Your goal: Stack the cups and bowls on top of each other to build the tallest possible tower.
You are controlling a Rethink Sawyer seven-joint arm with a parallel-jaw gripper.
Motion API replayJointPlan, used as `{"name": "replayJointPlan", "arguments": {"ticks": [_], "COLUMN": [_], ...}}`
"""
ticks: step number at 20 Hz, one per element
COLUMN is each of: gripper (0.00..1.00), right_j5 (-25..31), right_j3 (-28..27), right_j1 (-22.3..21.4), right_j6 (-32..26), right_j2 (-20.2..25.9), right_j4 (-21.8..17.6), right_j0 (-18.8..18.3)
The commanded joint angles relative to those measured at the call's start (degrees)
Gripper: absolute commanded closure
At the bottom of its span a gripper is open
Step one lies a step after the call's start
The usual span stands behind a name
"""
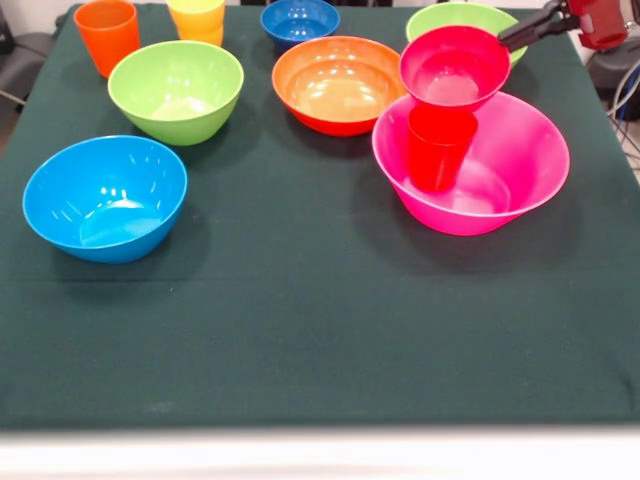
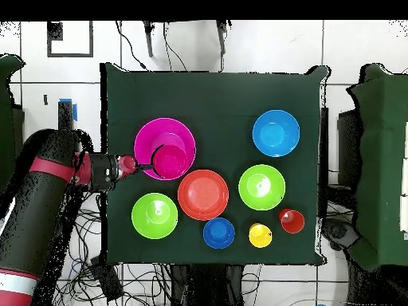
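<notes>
Front view. A big pink bowl [image 1: 500, 190] stands at centre right of the green counter [image 1: 300, 330]. Inside it a red cup [image 1: 438, 147] stands mouth-up, and a small crimson bowl [image 1: 454, 66] rests upright on top of the cup, forming the tower.

The tool [image 1: 510, 38] enters from the upper right corner, its dark tip at the crimson bowl's upper right rim. It is clamped on the rim.

To the left of the tower lies an orange bowl [image 1: 338, 84], and behind the tower a lime green bowl [image 1: 462, 18]. A second lime green bowl [image 1: 176, 90] sits at upper left. A light blue bowl [image 1: 104, 197] sits at centre left.

Along the top edge stand an orange cup [image 1: 106, 34], a yellow cup [image 1: 197, 19] and a small dark blue bowl [image 1: 299, 22].

Overhead view. The arm [image 2: 48, 191] reaches in from the left edge to the tower.
</notes>
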Motion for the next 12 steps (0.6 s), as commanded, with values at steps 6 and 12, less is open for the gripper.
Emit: {"name": "replayJointPlan", "arguments": {"ticks": [6,12], "gripper": [0.00,0.00], "right_j5": [-1.77,-1.66], "right_j3": [-1.34,-1.62], "right_j1": [0.82,1.17], "right_j6": [13.63,13.73], "right_j2": [4.84,4.57], "right_j4": [1.41,1.18], "right_j0": [-0.96,-0.83]}}
